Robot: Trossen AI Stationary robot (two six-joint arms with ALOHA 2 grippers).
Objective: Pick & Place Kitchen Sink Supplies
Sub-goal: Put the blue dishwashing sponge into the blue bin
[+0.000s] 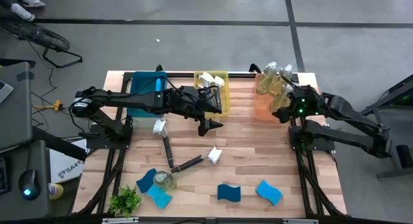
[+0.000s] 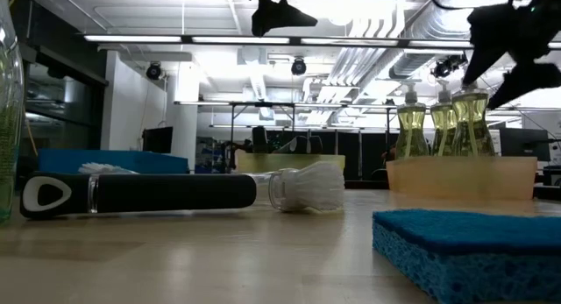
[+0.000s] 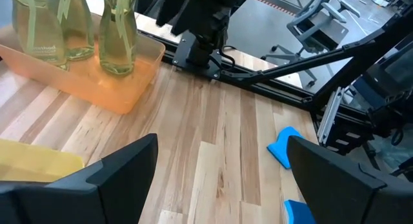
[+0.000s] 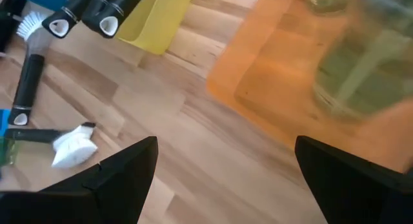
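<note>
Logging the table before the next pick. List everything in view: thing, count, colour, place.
sponges: four, blue, along the table's near edge; two at left, two at right.
loose brushes: two, black handles with white heads, left of mid-table.
binned brushes: at least two, white heads, in the yellow bin.
loose bottle: one, clear with yellow-green liquid, between the left sponges.
binned bottles: three, same kind, in the orange bin.
blue bin: one, far edge, left.
yellow bin: one, far edge, middle.
orange bin: one, far edge, right.
plant: one, green, near left corner.
left gripper: open, empty, above mid-table.
right gripper: open, empty, over the orange bin.
</note>
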